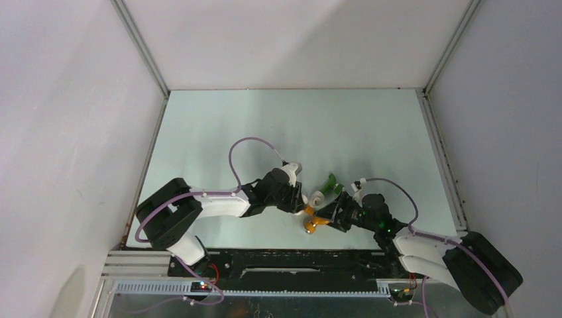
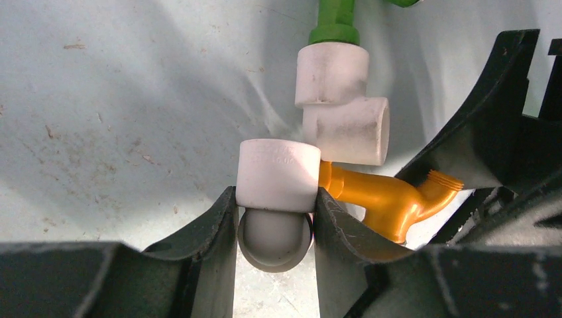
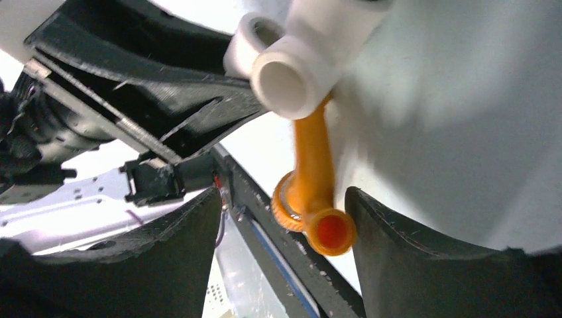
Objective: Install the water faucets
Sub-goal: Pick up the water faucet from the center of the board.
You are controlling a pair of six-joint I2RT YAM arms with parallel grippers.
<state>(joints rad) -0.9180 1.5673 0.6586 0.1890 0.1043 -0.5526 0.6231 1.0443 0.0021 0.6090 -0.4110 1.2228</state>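
My left gripper (image 2: 275,199) is shut on a white elbow fitting (image 2: 278,169), held just above the table. The orange faucet (image 2: 388,195) sticks out of that fitting's right side. A second white elbow (image 2: 344,99) lies just beyond, with the green faucet (image 2: 336,20) plugged into its far end. My right gripper (image 3: 281,195) stands open around the orange faucet (image 3: 311,172). The faucet's round end touches the right finger, and a wide gap is left to the other finger. In the top view both grippers (image 1: 298,199) (image 1: 331,215) meet at the orange faucet (image 1: 315,220), with the green faucet (image 1: 331,182) behind.
The pale table (image 1: 265,126) is enclosed by white walls on three sides. The black base rail (image 1: 285,262) runs along the near edge, close below the orange faucet. The two grippers' fingers are very near each other.
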